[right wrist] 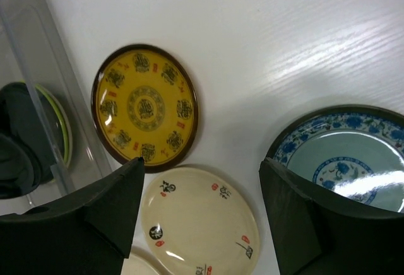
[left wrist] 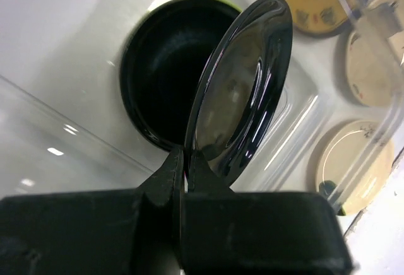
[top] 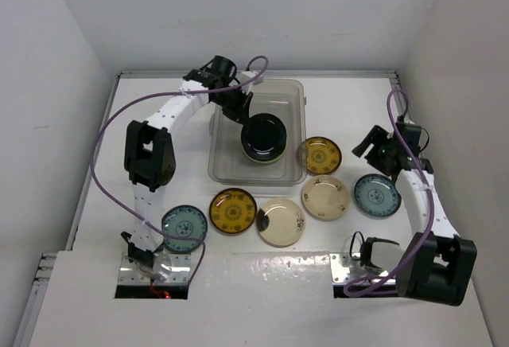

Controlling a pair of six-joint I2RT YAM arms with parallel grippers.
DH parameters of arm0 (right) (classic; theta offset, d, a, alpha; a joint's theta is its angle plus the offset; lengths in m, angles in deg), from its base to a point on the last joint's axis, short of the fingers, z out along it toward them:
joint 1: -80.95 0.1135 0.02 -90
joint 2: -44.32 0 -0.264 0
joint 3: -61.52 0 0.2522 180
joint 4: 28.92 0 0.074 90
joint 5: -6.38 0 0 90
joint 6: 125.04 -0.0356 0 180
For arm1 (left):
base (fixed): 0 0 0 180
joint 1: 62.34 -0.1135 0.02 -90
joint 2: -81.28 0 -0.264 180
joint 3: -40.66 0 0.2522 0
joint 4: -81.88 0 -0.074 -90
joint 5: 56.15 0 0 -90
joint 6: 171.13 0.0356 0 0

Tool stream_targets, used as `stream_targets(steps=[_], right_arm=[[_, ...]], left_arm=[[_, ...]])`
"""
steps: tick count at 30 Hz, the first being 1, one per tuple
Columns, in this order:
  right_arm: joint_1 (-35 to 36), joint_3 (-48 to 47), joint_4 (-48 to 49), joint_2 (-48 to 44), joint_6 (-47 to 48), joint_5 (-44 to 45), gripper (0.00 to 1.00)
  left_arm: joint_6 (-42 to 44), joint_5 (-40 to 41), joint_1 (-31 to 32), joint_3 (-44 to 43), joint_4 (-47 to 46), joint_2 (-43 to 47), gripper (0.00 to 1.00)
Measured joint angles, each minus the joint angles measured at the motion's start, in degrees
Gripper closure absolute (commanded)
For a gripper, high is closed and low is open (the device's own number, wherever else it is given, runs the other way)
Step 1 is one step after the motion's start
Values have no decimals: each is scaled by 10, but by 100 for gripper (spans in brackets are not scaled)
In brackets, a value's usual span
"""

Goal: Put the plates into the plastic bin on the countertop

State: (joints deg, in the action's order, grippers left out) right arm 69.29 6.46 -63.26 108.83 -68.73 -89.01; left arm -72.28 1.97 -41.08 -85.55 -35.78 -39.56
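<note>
Black plate (left wrist: 243, 92), clamped in left pincer (left wrist: 183, 161), half hides the stacked plates (left wrist: 158, 79); right pincer (right wrist: 201, 180) gapes.

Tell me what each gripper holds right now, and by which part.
Left gripper pinches a black plate by its rim, over the plastic bin. Right gripper is open, holding nothing.

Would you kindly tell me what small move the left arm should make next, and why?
Probably lower it a little and open: the left gripper pinches the black plate by its rim, tilted, above the stacked plate inside the plastic bin.
</note>
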Motion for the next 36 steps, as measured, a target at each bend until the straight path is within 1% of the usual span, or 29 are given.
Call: stream_targets(steps=[3, 6, 8, 9, 10, 11, 12, 16, 17, 19, 20, 22, 23, 25, 26, 27, 28, 29, 30, 32, 34, 36], right_arm=[[-7, 19, 5, 12, 5, -28, 25], [-10, 18, 15, 63, 11, -65, 25], [-10, 18, 27, 123, 13, -95, 27], [-10, 18, 29, 137, 13, -101, 27], [-10, 18, 32, 158, 12, -111, 29], [-10, 18, 39, 176, 11, -121, 30], [-9, 17, 48, 195, 10, -131, 30], [-4, -8, 78, 268, 2, -150, 36], [-3, -15, 87, 284, -2, -153, 38], [0, -28, 104, 313, -12, -162, 41], [2, -36, 111, 324, -19, -168, 45], [5, -46, 132, 342, -28, -173, 51], [6, -50, 143, 351, -36, -176, 61], [7, -53, 166, 369, -50, -177, 76], [7, -53, 175, 376, -58, -181, 93], [7, -52, 183, 380, -63, -177, 100], [5, -52, 188, 385, -72, -178, 100], [4, -51, 194, 387, -80, -178, 100], [4, -51, 201, 388, -84, -177, 100], [4, -51, 205, 384, -87, -165, 100], [6, -51, 194, 369, -87, -139, 100], [7, -50, 170, 333, -86, -105, 100]], left_arm=[[0, 4, 4, 6, -1, -19, 100], [0, 15, 8, 6, -5, -41, 93], [-1, 22, 9, 8, -6, -53, 84], [0, 26, 9, 8, -7, -59, 84], [-1, 31, 9, 8, -8, -63, 78], [-1, 37, 9, 8, -9, -67, 76], [-2, 47, 9, 8, -9, -72, 72], [1, 64, 9, 8, -11, -75, 62], [1, 68, 9, 8, -12, -75, 58], [2, 77, 9, 8, -13, -75, 55], [3, 82, 9, 8, -13, -75, 54], [6, 91, 9, 5, -12, -74, 52], [7, 95, 7, 3, -13, -73, 51], [10, 98, 4, -4, -11, -70, 51], [11, 99, 1, -7, -12, -64, 51], [13, 99, -2, -8, -10, -57, 49], [16, 99, -7, -10, -9, -46, 47], [19, 99, -12, -11, -9, -36, 47], [21, 98, -20, -12, -8, -22, 43], [29, 94, -39, -12, -4, 9, 39], [32, 87, -64, -12, -2, 43, 37], [36, 81, -95, -12, -1, 76, 37]])
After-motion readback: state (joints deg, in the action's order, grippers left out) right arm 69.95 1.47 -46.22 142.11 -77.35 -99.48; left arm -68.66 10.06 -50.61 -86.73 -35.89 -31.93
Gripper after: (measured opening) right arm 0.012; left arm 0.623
